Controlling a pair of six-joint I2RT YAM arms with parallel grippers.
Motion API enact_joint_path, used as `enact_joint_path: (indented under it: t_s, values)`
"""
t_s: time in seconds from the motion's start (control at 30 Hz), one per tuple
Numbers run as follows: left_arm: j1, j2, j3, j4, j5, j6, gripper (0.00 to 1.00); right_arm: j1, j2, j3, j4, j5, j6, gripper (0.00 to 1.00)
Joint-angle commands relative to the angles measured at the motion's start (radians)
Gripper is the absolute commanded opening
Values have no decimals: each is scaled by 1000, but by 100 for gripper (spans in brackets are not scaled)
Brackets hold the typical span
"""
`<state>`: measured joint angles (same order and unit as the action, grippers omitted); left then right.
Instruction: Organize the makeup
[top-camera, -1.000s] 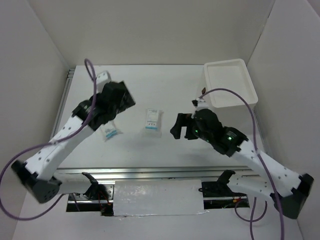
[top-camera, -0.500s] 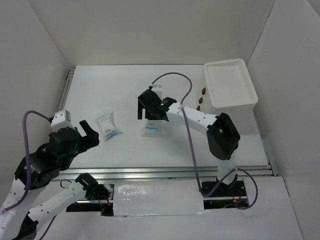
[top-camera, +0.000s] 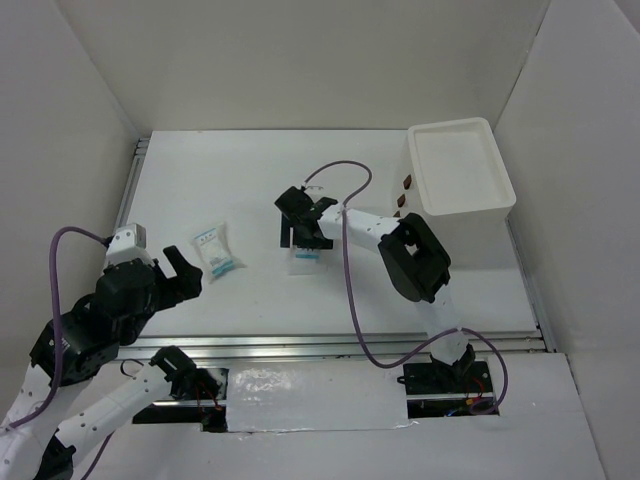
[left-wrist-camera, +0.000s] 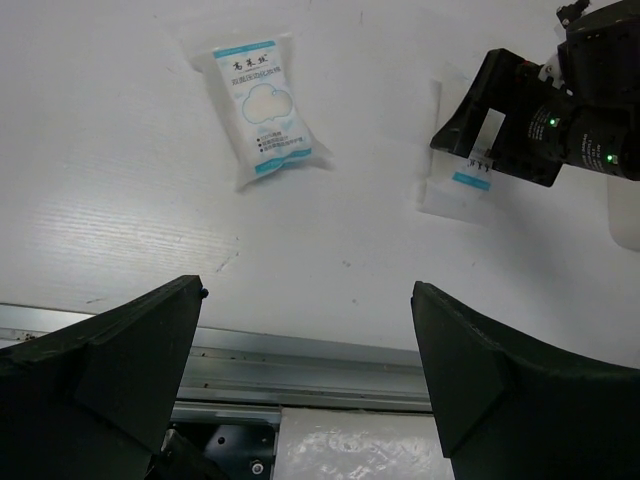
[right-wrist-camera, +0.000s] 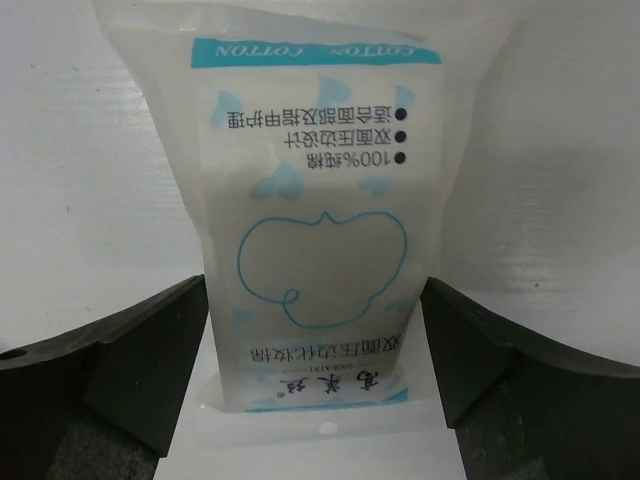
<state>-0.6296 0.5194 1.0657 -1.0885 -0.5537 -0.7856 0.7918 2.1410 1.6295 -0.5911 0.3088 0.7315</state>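
Packet (right-wrist-camera: 315, 270) of cotton pads lies flat mid-surface (top-camera: 200, 180), straddled by wide-open right end effector (right-wrist-camera: 315, 360); nothing gripped yet. Close squarely across narrow width, pinch padded middle, not slippery film edges. Lift straight. Second packet (top-camera: 216, 250) lies well left, near left end effector (left-wrist-camera: 308, 300), open, empty. White bin (top-camera: 460, 170) far right: likely destination.

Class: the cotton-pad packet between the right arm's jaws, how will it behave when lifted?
The packet probably feels light and squashy: thin film bulging over soft white contents. It may sag or crumple rather than stay stiff, given its loose sealed ends. Lying flat, it seems unlikely to roll.
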Motion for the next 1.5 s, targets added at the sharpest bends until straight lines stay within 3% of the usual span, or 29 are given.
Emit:
enact_joint_path:
  t_s: [0.0,0.23,0.3,0.5,0.63,0.83,1.0,1.2,1.47]
  values:
    - [1,-9,-6,33,11,13,99,4,30,26,13,-16,5,93]
    - [-1,-39,-12,41,11,11,99,3,13,39,13,-30,-37,61]
    - [1,-39,-10,41,9,8,99,6,-10,32,11,-22,-49,57]
    - [1,-16,-12,38,8,6,99,6,-183,33,-57,60,-118,56]
    - [1,10,-7,32,11,5,100,-12,-275,212,-202,197,-175,57]
    - [1,-4,-10,30,6,0,99,-195,-394,394,-299,192,-176,59]
    - [1,-6,-10,36,11,5,99,-418,-486,406,-247,130,-71,60]
    - [-1,2,-10,36,12,8,99,-632,-520,398,-213,70,202,59]
    - [1,-2,-10,41,15,11,99,-750,-497,424,-283,101,554,58]
